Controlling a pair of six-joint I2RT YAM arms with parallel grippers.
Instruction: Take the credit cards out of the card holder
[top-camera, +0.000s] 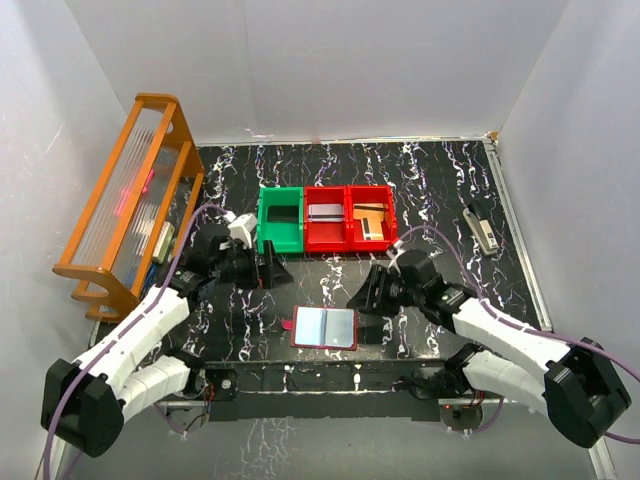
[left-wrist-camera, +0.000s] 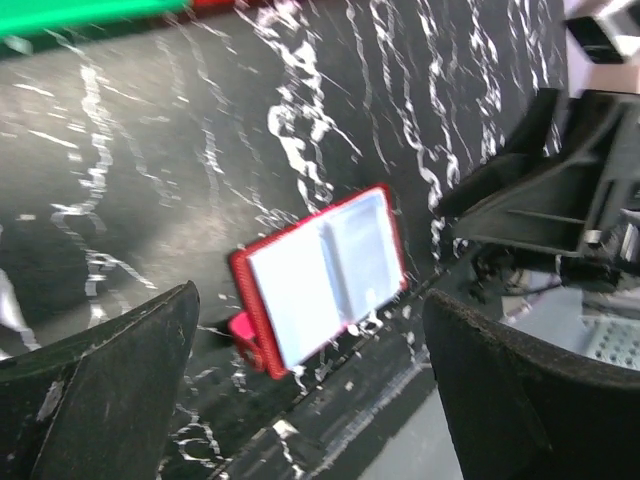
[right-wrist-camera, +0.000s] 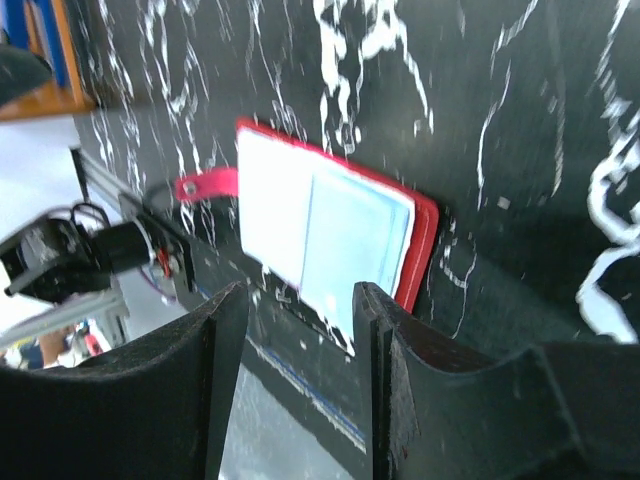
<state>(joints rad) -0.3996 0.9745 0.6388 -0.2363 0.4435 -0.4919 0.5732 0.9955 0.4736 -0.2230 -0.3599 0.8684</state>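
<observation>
The left fingers (left-wrist-camera: 120, 390) and right fingers (right-wrist-camera: 160, 400) are parted and empty, either side of a dark-red bifold leather card holder (top-camera: 324, 327).
The card holder lies open, pale clear sleeves upward, near the front edge of the black white-veined bench (top-camera: 440, 190); tan and brown flat cards (top-camera: 371, 222) lie in a red plastic bin (top-camera: 368, 246).

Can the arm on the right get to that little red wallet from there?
Probably yes. The card holder lies open on the table with nothing on top, and the right gripper hangs open right beside it, nothing between them.
</observation>
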